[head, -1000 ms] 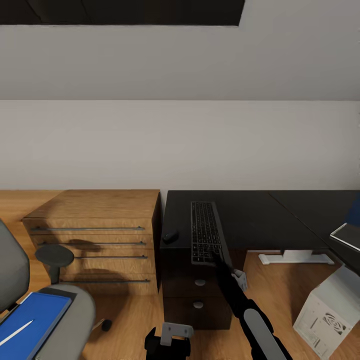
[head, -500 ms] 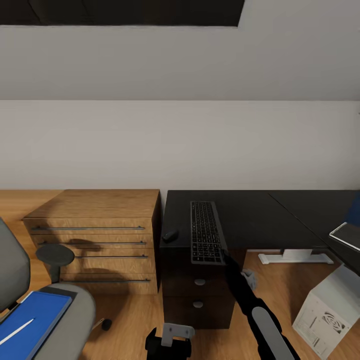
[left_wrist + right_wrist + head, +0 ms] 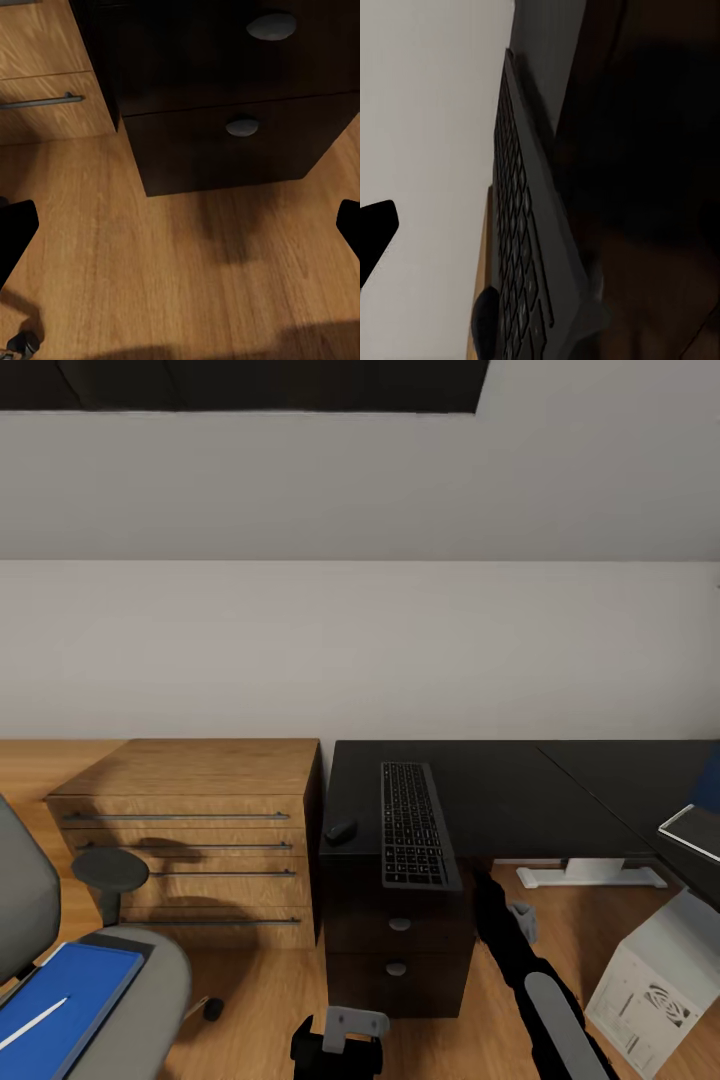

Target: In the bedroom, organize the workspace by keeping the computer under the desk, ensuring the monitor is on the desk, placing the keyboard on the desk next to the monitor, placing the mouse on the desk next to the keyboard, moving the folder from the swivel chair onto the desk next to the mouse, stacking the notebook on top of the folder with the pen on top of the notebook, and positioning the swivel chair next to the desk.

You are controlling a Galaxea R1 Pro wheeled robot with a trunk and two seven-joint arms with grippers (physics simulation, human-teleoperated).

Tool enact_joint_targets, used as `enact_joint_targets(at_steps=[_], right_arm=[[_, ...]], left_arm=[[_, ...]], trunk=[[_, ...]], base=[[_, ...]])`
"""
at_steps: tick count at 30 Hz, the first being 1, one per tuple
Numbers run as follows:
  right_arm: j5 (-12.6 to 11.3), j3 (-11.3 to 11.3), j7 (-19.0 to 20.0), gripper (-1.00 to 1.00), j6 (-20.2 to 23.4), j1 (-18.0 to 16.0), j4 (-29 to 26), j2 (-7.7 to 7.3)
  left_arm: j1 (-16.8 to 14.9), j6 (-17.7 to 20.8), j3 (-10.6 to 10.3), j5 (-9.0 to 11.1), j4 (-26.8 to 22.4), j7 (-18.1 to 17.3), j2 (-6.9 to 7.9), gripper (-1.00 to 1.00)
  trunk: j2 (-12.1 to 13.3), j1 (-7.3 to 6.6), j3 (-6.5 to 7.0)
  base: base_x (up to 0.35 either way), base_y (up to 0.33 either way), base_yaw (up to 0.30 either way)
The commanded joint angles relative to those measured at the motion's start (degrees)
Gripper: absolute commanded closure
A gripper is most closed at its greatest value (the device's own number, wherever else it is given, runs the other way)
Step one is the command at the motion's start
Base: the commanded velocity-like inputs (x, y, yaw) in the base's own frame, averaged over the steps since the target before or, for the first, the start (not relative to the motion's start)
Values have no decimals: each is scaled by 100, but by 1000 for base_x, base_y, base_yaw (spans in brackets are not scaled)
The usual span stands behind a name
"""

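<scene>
Black and glossy, the surface [image 3: 500,790] carries the keyboard [image 3: 410,825] lying lengthwise, its near end overhanging the front edge above the drawers with round silver knobs [image 3: 399,925]. The mouse [image 3: 340,830] sits just beside the keyboard, on the side toward the wooden dresser [image 3: 190,830]. The right pincer [image 3: 490,890] hangs just off the keyboard's near end, below the surface edge and apart from it; whether it is open or closed cannot be told. In the left wrist view the left pincer [image 3: 180,229] is spread wide over the wooden floor in front of the drawers. Beside the dresser, the swivel chair [image 3: 130,980] holds the blue folder [image 3: 50,1010], cut off by the frame. The computer [image 3: 660,980] stands on the floor, partly out of view.
</scene>
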Motion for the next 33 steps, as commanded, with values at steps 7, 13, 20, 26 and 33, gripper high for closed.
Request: enact_joint_targets(at_steps=[7, 13, 20, 26, 33], right_arm=[[-60, -393, 12, -100, 29, -2, 1, 2], [-54, -517, 11, -100, 30, -2, 0, -47], [-2, -547, -190, -100, 8, -2, -183, -300], [175, -522, -974, -100, 14, -2, -522, -389], [989, -193, -2180, -100, 48, -2, -1207, -519]], left_arm=[[-2, 12, -8, 47, -8, 42, 1, -100], [-2, 12, -1, 47, -8, 42, 5, -100], [-2, 14, 28, 57, 10, 42, 8, -100], [-2, 9, 65, 62, 178, 42, 9, -100], [-2, -144, 131, 59, 273, 42, 5, -100]], trunk=[[-2, 0, -4], [-2, 0, -4], [-2, 0, -4], [-2, 0, -4], [118, -66, 49]], base=[[0, 0, 0], [0, -69, 0], [0, -264, 0], [0, -155, 0], [0, -28, 0]])
